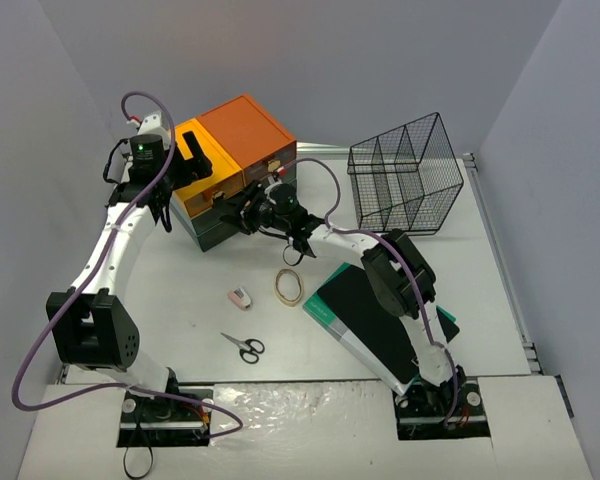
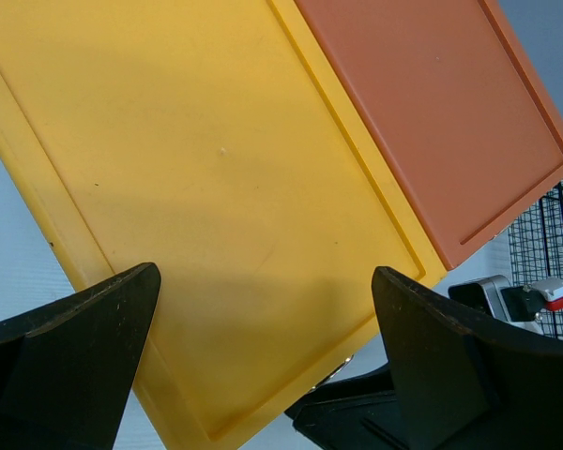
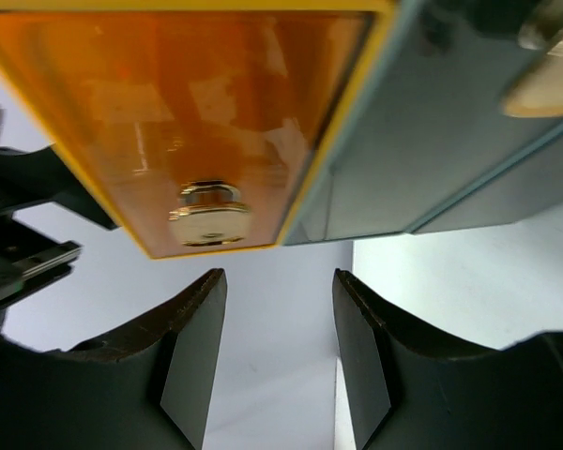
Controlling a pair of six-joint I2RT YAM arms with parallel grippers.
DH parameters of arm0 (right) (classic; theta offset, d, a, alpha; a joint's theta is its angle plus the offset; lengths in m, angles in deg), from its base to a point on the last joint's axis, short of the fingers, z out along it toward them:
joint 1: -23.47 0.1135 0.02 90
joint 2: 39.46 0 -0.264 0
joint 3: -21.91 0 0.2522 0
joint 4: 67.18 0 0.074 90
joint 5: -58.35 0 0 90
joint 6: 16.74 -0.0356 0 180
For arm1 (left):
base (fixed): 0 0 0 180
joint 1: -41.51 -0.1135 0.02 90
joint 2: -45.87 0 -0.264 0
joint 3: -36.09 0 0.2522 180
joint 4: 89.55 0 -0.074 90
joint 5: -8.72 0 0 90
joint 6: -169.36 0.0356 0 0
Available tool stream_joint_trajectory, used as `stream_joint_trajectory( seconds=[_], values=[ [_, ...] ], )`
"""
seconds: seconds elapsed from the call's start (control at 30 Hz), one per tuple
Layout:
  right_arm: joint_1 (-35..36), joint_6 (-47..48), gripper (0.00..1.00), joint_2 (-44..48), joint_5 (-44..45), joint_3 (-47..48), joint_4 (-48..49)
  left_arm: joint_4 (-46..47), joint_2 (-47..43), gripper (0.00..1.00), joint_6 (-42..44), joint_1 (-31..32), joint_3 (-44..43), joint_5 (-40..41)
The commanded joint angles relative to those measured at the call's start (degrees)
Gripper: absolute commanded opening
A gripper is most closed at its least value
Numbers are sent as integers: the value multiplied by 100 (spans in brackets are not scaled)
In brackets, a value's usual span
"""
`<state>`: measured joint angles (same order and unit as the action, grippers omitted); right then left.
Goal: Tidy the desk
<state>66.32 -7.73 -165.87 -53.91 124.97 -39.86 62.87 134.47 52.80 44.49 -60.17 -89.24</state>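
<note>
The white table [image 1: 180, 290] lies under everything. The right fingers [image 3: 183, 356], partly open and empty, sit just below the yellow drawer [image 3: 169, 112]; its small, rigid brass knob [image 3: 209, 214] looks slippery but is the best grip. The left fingers [image 2: 75, 356] gape wide, empty.

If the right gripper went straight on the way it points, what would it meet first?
Probably the yellow drawer front, close to its brass knob, which sits slightly off the line of the right gripper. Depth is unclear in the wrist view.

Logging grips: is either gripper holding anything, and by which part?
Nothing is held. The left gripper stands open above the chest; the right gripper is open, empty, near the drawer knob.
</note>
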Motion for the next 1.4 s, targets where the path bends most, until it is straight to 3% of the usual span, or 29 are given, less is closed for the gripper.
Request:
stream_joint_trajectory(
  seconds=[0.0,1.0,1.13,1.37],
  values=[
    [-31,56,46,416,56,191,331,-1166,158,97,29,-193,287,384],
    [-233,-45,44,-501,108,920,545,-1216,114,97,108,-228,357,419],
    [-222,-124,38,-522,114,856,696,-1199,129,97,117,-231,384,427],
    [-216,-160,18,-506,126,785,818,-1167,158,97,98,-237,418,410]
  ],
)
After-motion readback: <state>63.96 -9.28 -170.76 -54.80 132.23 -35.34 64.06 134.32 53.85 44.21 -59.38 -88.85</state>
